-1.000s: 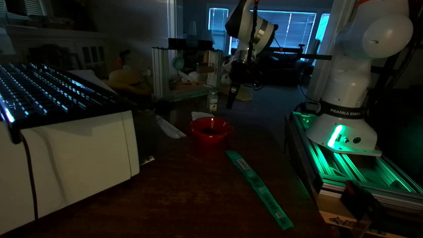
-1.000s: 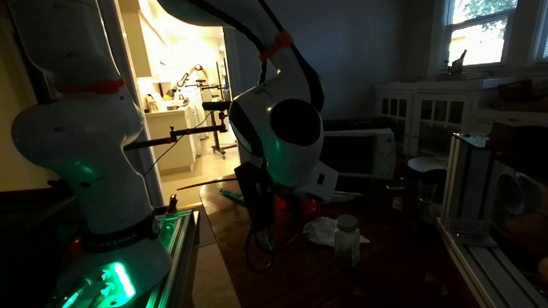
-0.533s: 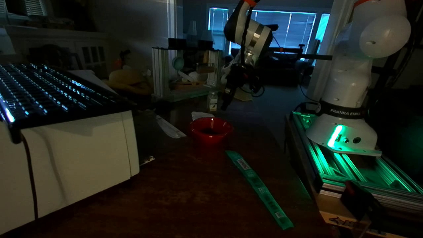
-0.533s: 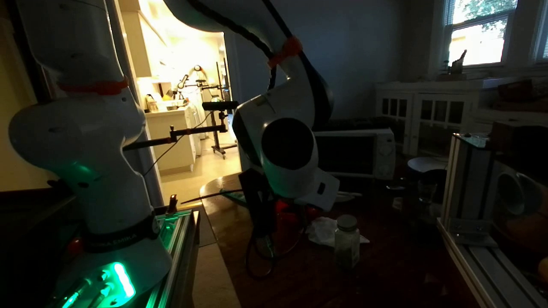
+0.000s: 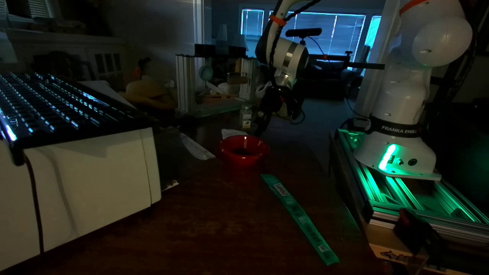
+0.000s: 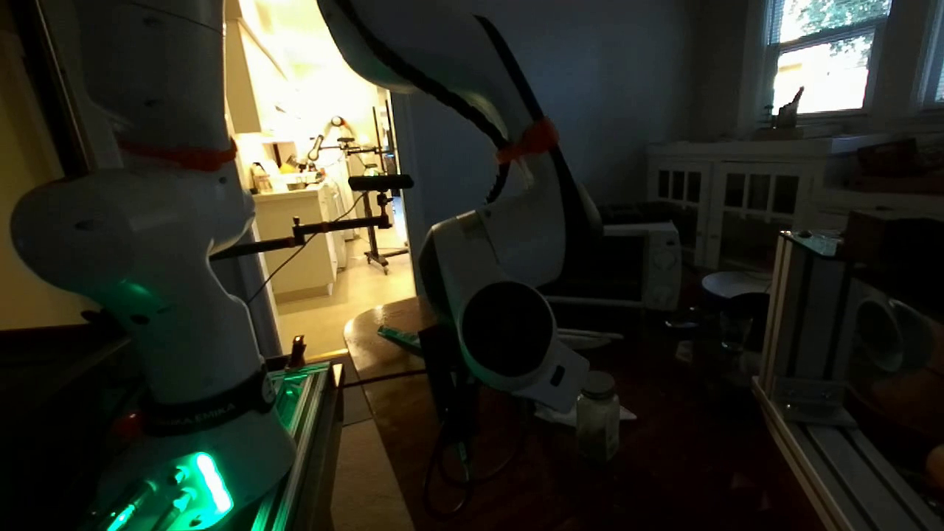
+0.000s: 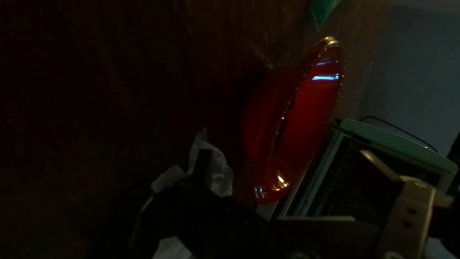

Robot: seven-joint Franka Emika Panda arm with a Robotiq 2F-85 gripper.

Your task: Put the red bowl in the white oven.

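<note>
The gripper point(image 5: 260, 130) hung tilted downward over the counter point(image 5: 214, 225) in an exterior view, its fingers point(image 7: 203, 166) spread wide in the wrist view and gripping nothing. The red bowl point(image 5: 244, 158) sat upright on the counter, in from the long edge that ran beside the robot's base point(image 5: 401, 143). The gripper was near it, on the side toward the jar point(image 6: 598, 420), and the wrist view showed both fingertips apart from the rim. In an exterior view the arm point(image 6: 523, 247) hid the bowl. The white oven point(image 5: 103, 183) stood across the counter, well in from the base-side edge, with a dark keyboard point(image 5: 61, 105) on top and a cord point(image 5: 35, 202) down its side; in an exterior view its dark window point(image 6: 623, 265) and knob panel point(image 6: 662, 269) showed beyond the arm. In the wrist view the bowl showed in front of the oven. A crumpled white scrap point(image 5: 233, 132) lay between the bowl and the jar, which stood upright. A slim pale strip point(image 5: 195, 148) lay on the oven's side of the bowl. A long green packet point(image 5: 301, 219) ran slantwise from near the bowl, its far end toward the counter's rounded corner. The base, its light point(image 5: 387, 157) glowing green, stood on a metal frame point(image 5: 401, 193) just outside the long edge.
</note>
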